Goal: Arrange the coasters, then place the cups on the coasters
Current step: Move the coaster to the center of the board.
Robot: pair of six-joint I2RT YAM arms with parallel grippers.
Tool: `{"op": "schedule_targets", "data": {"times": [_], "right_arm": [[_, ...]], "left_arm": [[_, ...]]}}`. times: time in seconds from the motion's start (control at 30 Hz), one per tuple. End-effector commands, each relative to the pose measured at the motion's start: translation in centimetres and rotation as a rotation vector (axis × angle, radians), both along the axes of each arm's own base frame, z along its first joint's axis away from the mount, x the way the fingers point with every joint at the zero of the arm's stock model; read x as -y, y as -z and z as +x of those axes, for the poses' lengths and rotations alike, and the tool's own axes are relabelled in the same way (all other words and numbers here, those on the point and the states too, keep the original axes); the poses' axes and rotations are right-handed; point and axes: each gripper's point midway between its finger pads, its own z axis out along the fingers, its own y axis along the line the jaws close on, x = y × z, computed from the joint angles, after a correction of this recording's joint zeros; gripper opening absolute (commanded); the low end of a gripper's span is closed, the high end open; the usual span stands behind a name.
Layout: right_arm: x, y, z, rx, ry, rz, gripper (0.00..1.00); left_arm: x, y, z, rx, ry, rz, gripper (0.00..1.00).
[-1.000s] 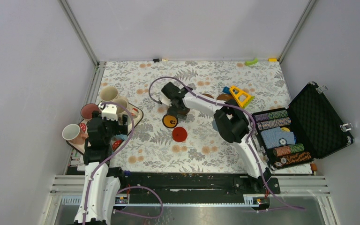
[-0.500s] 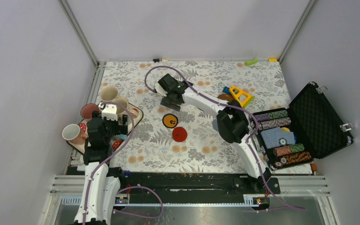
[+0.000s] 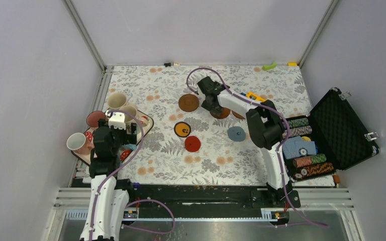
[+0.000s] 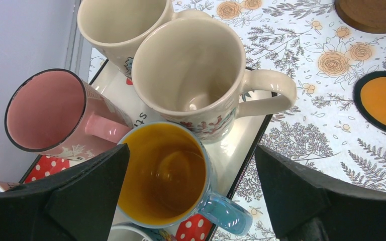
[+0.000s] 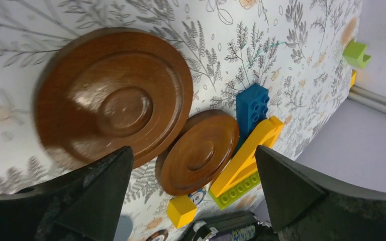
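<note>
Six coasters on the table [image 3: 151, 90]: one brown coaster [image 3: 188, 102], orange coaster [image 3: 182, 129], red coaster [image 3: 192, 143] and grey-blue coaster [image 3: 236, 133] lie apart. Two brown coasters [image 5: 113, 95] sit edge to edge under the right gripper [image 5: 191, 150], spread wide and empty. Cups [image 4: 191, 75] crowd the tray [image 4: 233, 150], far left. The left gripper [image 4: 191, 160] hangs above them, spread wide and empty.
</note>
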Motion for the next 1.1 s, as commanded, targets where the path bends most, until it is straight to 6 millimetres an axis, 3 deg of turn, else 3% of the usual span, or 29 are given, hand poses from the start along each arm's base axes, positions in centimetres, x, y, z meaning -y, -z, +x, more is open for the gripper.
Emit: {"op": "schedule_targets", "data": {"times": [0.0, 0.33, 0.63, 0.83, 0.93, 1.07], "right_arm": [[0.1, 0.5, 1.5, 0.066, 0.037, -0.039, 1.0], [-0.8, 3.7, 3.4, 0.051, 0.027, -0.064, 1.0], [-3.2, 1.6, 7.1, 0.141, 0.034, -0.02, 1.0], [-3.8, 0.9, 8.4, 0.15, 0.036, -0.043, 1.0], [-3.2, -1.1, 8.3, 0.176, 0.049, -0.059, 1.0], [-2.1, -4.9, 5.9, 0.166, 0.033, -0.019, 1.0]], "left_arm": [[-0.1, -0.9, 0.3, 0.041, 0.006, 0.015, 0.99], [0.0, -0.5, 0.5, 0.026, 0.015, 0.014, 0.99], [0.0, -0.2, 0.6, 0.014, 0.018, 0.017, 0.99], [-0.1, 0.1, 0.7, 0.001, 0.018, 0.017, 0.99], [0.0, 0.0, 0.7, 0.001, 0.021, 0.015, 0.99], [0.1, 0.0, 0.7, 0.002, 0.027, 0.015, 0.99]]}}
